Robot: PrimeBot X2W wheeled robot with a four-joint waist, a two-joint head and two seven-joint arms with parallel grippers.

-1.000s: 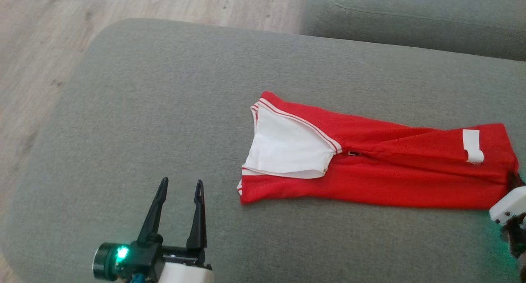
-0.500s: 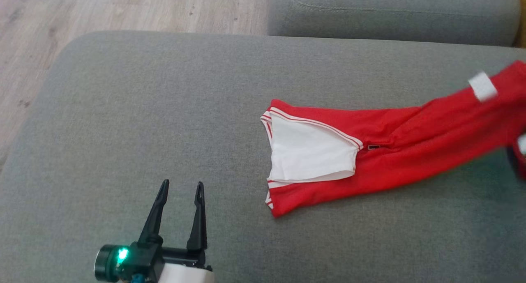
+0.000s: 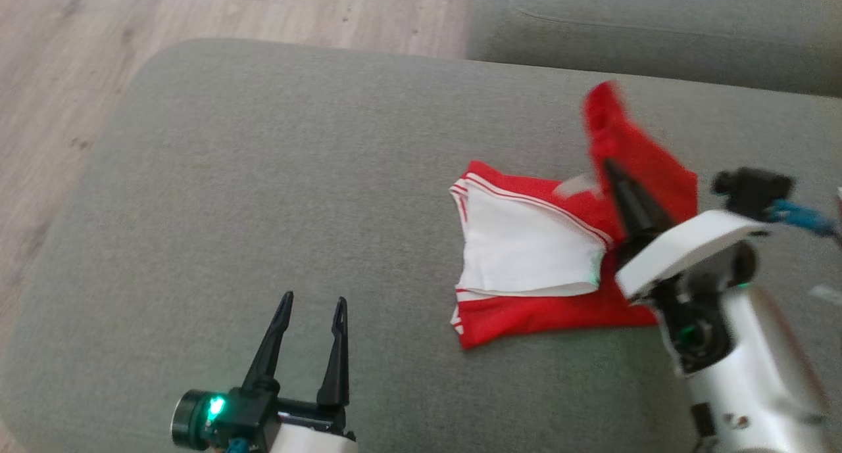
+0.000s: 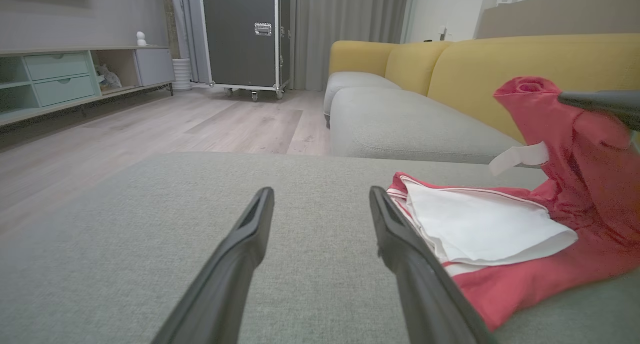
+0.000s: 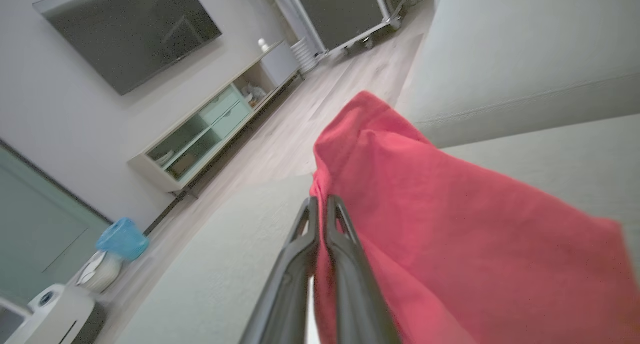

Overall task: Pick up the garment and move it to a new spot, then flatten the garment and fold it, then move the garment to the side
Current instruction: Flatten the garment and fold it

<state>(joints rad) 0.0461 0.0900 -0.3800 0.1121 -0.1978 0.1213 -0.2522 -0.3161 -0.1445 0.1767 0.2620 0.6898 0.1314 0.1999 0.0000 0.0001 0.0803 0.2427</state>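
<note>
The garment (image 3: 526, 246) is red with a white lining and lies on the grey cushion (image 3: 263, 177), its white-lined end toward my left. My right gripper (image 3: 608, 167) is shut on the garment's other end and holds it raised above the lying part, so the red cloth rises in a fold. In the right wrist view the shut right gripper (image 5: 320, 200) pinches the garment (image 5: 440, 219), which drapes to the right of it. My left gripper (image 3: 312, 302) stands open over bare cushion, left of the garment. The left wrist view shows the left gripper (image 4: 320, 191) with the garment (image 4: 490, 224) to its right.
A second grey cushion (image 3: 644, 32) lies behind, and wooden floor (image 3: 197, 12) runs past the far left edge. The sofa's yellow backrest (image 4: 500, 59) stands on the right. Across the room are a black wheeled case (image 4: 245, 34) and a low cabinet (image 4: 65, 74).
My right gripper has lifted the garment's far right end and carried it up and leftward over the rest, doubling the cloth. The head camera shifted. My left gripper stayed open in place.
</note>
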